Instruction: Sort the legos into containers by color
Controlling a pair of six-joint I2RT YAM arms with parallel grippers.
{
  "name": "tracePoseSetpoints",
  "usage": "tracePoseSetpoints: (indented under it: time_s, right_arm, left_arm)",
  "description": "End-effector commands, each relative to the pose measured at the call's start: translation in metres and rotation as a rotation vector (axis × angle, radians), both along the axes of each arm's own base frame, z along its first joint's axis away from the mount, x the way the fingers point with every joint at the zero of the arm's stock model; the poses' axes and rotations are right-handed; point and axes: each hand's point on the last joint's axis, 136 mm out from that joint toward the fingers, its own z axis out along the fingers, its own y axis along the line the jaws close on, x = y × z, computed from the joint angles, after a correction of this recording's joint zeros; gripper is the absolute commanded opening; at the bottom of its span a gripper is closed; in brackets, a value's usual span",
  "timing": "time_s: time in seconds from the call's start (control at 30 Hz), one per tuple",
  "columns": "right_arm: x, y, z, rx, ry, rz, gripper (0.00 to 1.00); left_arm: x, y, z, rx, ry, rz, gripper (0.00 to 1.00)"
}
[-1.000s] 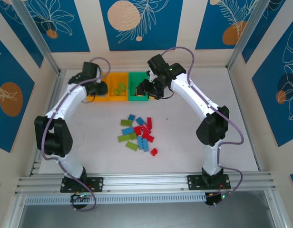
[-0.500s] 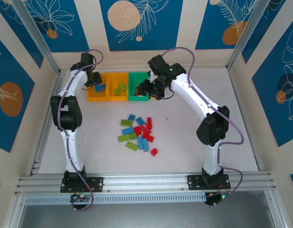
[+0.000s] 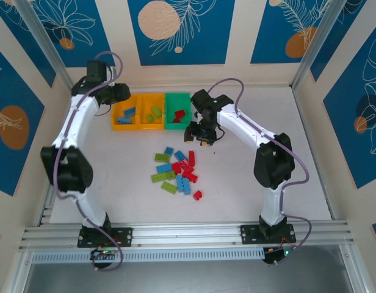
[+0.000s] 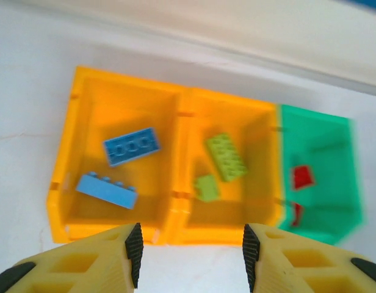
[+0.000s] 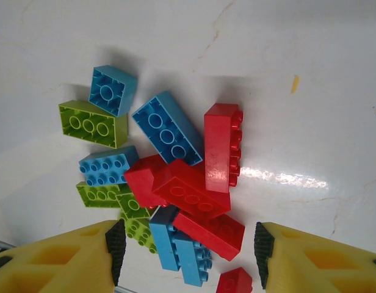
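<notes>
Top view: three rectangular plastic bins (image 3: 152, 127) are lined up beyond a pile of small red, blue and green plastic bricks (image 3: 177, 172).
Left wrist: left gripper (image 4: 192, 256) is spread, empty; bricks are seen colour-sorted inside the bins.
Right wrist: right gripper (image 5: 188, 253) is spread, empty, over the pile.

Two orange-yellow bins (image 4: 65, 152), one green bin (image 4: 325, 152); legos (image 5: 188, 195) red, blue, lime. At twelve o'clock, blue wall panels (image 3: 203, 36) bear white leaves.
</notes>
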Motion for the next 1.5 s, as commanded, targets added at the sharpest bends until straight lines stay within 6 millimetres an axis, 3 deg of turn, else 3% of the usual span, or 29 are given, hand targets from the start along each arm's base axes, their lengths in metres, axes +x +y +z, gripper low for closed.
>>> tracePoseSetpoints:
  time_s: [0.0,0.13,0.3,0.43,0.6,0.7,0.83,1.0,1.13,1.27,1.47]
  right_arm:
    - [-0.006,0.014,-0.019,0.035,0.071,0.037,0.61]
    - [-0.007,0.016,-0.047,0.004,0.136,0.054,0.6]
    - [-0.009,0.014,-0.076,-0.036,0.185,0.091,0.58]
    - [-0.015,0.01,-0.095,-0.057,0.209,0.082,0.54]
    - [-0.019,0.0,-0.106,-0.093,0.223,0.048,0.41]
    - [-0.016,-0.005,-0.102,-0.115,0.187,0.036,0.34]
    - [-0.005,-0.008,-0.079,-0.109,0.116,0.024,0.2]
    - [0.027,0.009,-0.014,-0.034,-0.094,0.04,0.14]
    - [0.074,0.025,0.025,-0.011,-0.303,0.011,0.16]
    - [0.127,0.033,0.021,-0.083,-0.426,-0.016,0.19]
    - [0.175,0.056,0.0,-0.093,-0.471,0.041,0.2]
  left_arm:
    - [-0.041,-0.056,0.011,-0.007,-0.07,-0.297,0.48]
    - [-0.086,-0.07,-0.017,-0.016,-0.021,-0.408,0.49]
    - [-0.119,-0.086,-0.023,-0.042,-0.012,-0.499,0.52]
    - [-0.126,-0.086,-0.025,-0.031,0.001,-0.513,0.55]
    - [-0.125,-0.086,-0.03,-0.022,0.006,-0.511,0.6]
    - [-0.123,-0.086,-0.034,-0.019,0.016,-0.507,0.63]
    - [-0.121,-0.086,-0.037,-0.016,0.022,-0.503,0.65]
    - [-0.122,-0.086,-0.031,-0.016,0.002,-0.501,0.75]
    - [-0.123,-0.09,-0.027,-0.027,-0.017,-0.508,0.86]
    - [-0.125,-0.092,-0.032,-0.019,-0.002,-0.505,0.88]
    - [-0.133,-0.088,-0.052,0.007,0.087,-0.47,0.89]
